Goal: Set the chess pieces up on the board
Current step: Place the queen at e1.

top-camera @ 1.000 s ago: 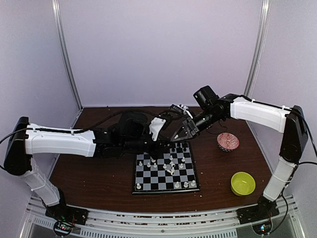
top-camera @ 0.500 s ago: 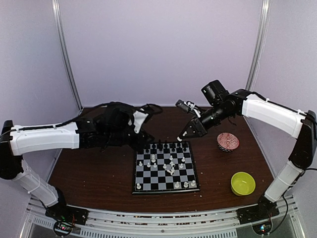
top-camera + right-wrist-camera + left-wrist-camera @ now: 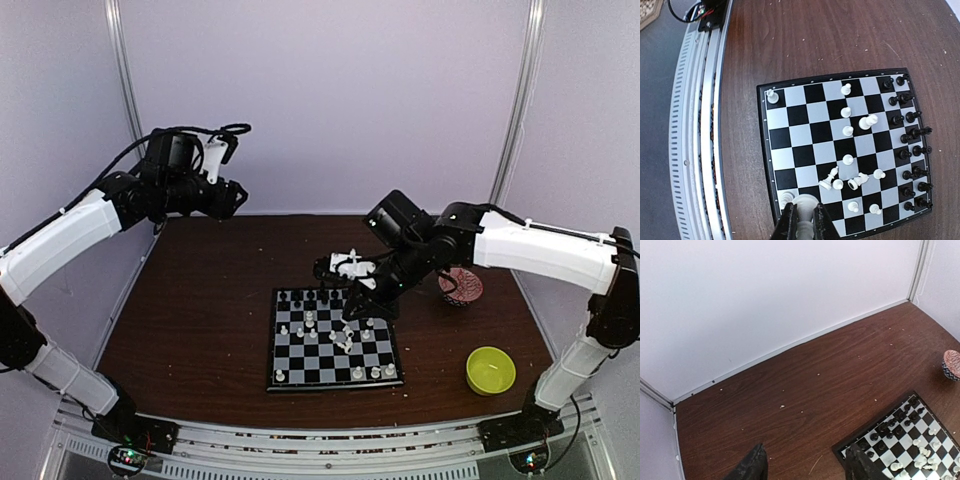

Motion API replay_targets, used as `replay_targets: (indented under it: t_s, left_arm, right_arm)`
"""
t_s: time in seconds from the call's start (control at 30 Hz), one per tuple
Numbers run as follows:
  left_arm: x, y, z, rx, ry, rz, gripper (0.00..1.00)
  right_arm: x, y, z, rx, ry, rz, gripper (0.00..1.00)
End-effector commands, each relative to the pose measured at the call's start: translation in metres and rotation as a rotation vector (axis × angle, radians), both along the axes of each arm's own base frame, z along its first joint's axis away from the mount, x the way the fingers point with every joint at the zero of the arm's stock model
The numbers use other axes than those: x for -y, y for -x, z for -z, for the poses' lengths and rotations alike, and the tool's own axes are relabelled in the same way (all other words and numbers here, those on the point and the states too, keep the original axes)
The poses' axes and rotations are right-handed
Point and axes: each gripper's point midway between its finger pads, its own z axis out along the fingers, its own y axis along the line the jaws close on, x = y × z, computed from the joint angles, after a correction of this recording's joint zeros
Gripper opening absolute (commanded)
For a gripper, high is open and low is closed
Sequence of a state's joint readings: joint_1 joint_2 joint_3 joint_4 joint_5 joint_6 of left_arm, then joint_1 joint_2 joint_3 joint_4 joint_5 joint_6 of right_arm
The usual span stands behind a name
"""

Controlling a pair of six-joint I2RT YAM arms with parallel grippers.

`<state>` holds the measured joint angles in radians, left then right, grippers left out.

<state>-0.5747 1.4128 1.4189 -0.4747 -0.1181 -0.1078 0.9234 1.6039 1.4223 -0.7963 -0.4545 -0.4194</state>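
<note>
The board (image 3: 320, 362) lies mid-table. The left gripper (image 3: 806, 466), raised at far left, gapes wide and empty. The right gripper (image 3: 803, 224), above the board's right side, pinches 1 white piece (image 3: 804, 201). Black pieces (image 3: 325, 297) line the far 2 rows. White pieces (image 3: 345, 335) sit scattered mid-board, some toppled, so the task seems about half done.

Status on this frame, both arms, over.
Left pincer open, empty, high at far left. Right pincer shut on white piece over board. White pieces scattered, some toppled mid-board.
</note>
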Motion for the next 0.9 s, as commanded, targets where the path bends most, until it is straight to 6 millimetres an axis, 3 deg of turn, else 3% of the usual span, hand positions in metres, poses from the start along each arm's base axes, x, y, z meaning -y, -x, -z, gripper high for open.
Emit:
replay_targets:
  t_s: [0.0,0.13,0.43,0.87]
  left_arm:
    - [-0.031,-0.005,0.0,0.018,0.018,-0.04,0.54]
    - [-0.048,-0.002,0.014,0.044,0.001,-0.075,0.54]
    - [-0.063,0.002,0.005,0.073,-0.037,-0.12,0.54]
    - [-0.062,-0.001,0.011,0.056,-0.045,-0.121,0.53]
  right_arm:
    - [-0.004,0.005,0.025,0.09,0.129,-0.064,0.07]
    - [-0.011,0.021,0.05,0.086,0.197,-0.13,0.07]
    - [-0.019,0.045,0.099,-0.007,0.261,-0.183,0.07]
    - [-0.018,0.048,0.131,-0.034,0.311,-0.194,0.09]
